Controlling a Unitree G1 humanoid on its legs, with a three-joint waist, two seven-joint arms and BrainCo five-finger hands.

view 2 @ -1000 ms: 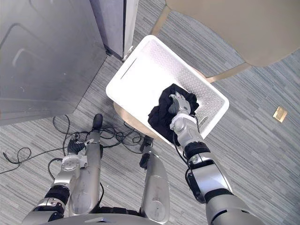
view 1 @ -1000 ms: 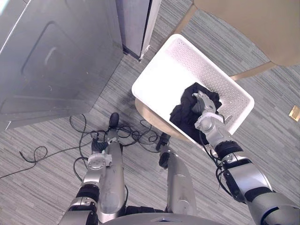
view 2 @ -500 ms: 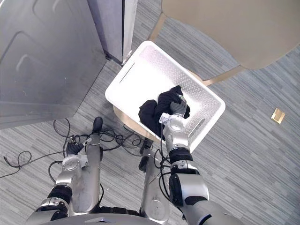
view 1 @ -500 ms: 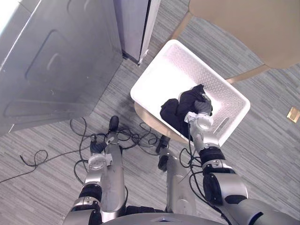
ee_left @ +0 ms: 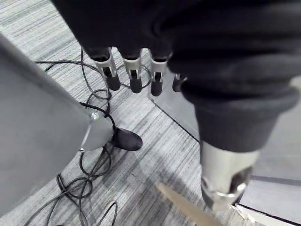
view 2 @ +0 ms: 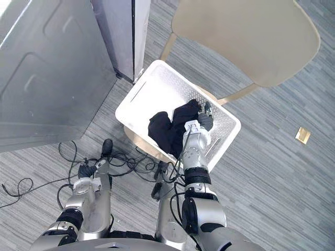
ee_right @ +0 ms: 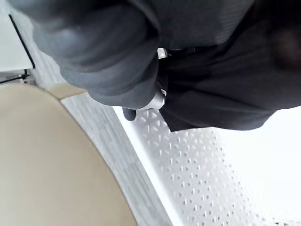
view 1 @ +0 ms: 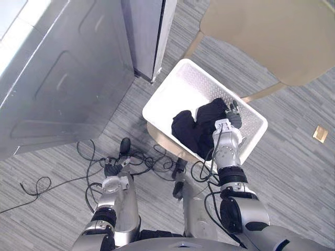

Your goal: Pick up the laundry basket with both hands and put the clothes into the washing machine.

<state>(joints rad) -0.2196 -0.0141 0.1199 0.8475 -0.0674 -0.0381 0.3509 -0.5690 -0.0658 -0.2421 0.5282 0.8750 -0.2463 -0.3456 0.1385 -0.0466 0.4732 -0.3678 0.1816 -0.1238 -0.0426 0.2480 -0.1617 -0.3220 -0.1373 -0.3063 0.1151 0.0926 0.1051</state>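
The white laundry basket (view 1: 191, 89) sits on a beige chair (view 1: 158, 137). The black clothes (view 1: 194, 130) lie inside it, heaped toward the side of the basket nearest to the robot. The right hand (view 1: 229, 119) is at about the height of the basket's rim, at the edge of the heap and close to the basket's right wall. It touches the cloth, but I cannot tell whether it grips it or only rests on it. The left hand (ee_left: 133, 66) hangs well apart from the basket, low over the floor, relaxed and open, with nothing in it. The grey washing machine (view 1: 63, 78) stands near the basket's left corner.

In my judgement the lifting is not yet prepared. To do it well, the right hand should take the rim of the basket and not the cloth. The left hand should come to the opposite rim. Both should then rise together, so the basket leaves the chair level and the one-sided heap does not tip it.
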